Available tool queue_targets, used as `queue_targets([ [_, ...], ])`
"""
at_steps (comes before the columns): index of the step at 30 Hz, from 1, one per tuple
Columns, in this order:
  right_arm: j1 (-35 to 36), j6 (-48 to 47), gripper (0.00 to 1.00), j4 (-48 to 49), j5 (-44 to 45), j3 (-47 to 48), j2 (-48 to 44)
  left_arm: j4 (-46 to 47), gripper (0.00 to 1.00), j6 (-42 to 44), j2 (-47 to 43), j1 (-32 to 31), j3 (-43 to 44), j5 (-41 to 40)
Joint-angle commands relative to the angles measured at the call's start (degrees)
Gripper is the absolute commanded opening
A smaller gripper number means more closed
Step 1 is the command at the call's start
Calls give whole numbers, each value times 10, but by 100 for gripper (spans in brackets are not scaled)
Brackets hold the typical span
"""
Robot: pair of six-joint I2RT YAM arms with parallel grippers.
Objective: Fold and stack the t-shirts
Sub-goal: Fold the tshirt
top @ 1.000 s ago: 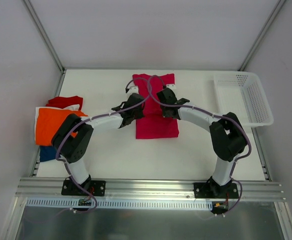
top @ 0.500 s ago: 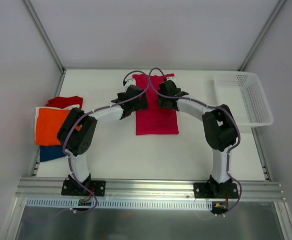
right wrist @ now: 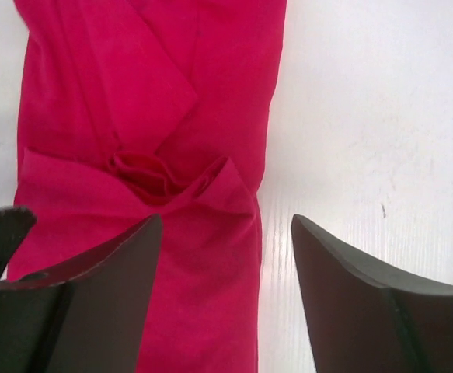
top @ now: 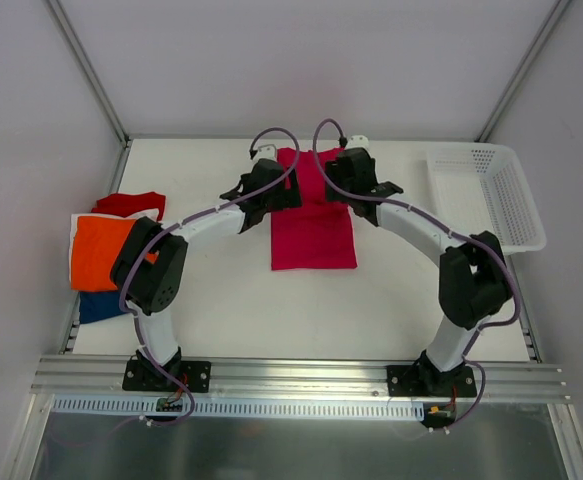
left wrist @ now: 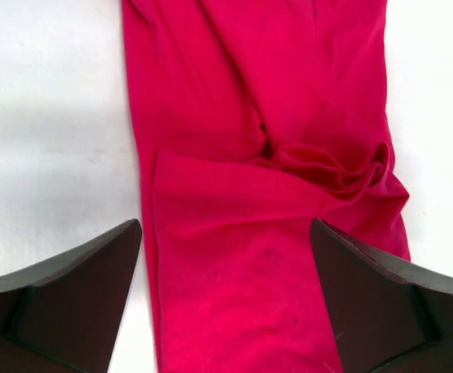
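A magenta-pink t-shirt (top: 313, 235) lies folded into a long strip mid-table, with a bunched crease (left wrist: 331, 163) across it. My left gripper (top: 274, 188) hovers open over the strip's far left edge, and cloth (left wrist: 234, 295) shows between its fingers (left wrist: 78, 303) without being pinched. My right gripper (top: 359, 178) hovers open over the far right edge, one finger (right wrist: 94, 295) above the cloth (right wrist: 148, 93) and the other above bare table. Orange (top: 101, 250), red (top: 131, 203) and dark blue (top: 96, 305) t-shirts lie stacked at the left edge.
A white perforated basket (top: 486, 195) stands at the far right of the table. The metal frame rail (top: 301, 375) runs along the near edge, and slanted frame posts (top: 86, 70) rise at the back corners.
Both grippers have gone from shut to open and let go of the magenta shirt. They moved toward the far end of the strip, and the right arm's elbow swung out to the right.
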Motion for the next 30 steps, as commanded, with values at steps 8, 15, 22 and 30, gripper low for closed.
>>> queue_targets([
  [8, 38, 46, 0, -8, -62, -59, 21, 12, 0, -37, 7, -38, -33, 64],
  [15, 48, 76, 1, -10, -68, -86, 45, 12, 0, -44, 21, -42, -49, 82],
  [22, 72, 102, 1, -46, -66, -121, 48, 5, 0, -68, 12, -57, -106, 87],
  [30, 117, 150, 0, -44, -66, -179, 46, -27, 0, -117, -21, -134, -182, 25],
])
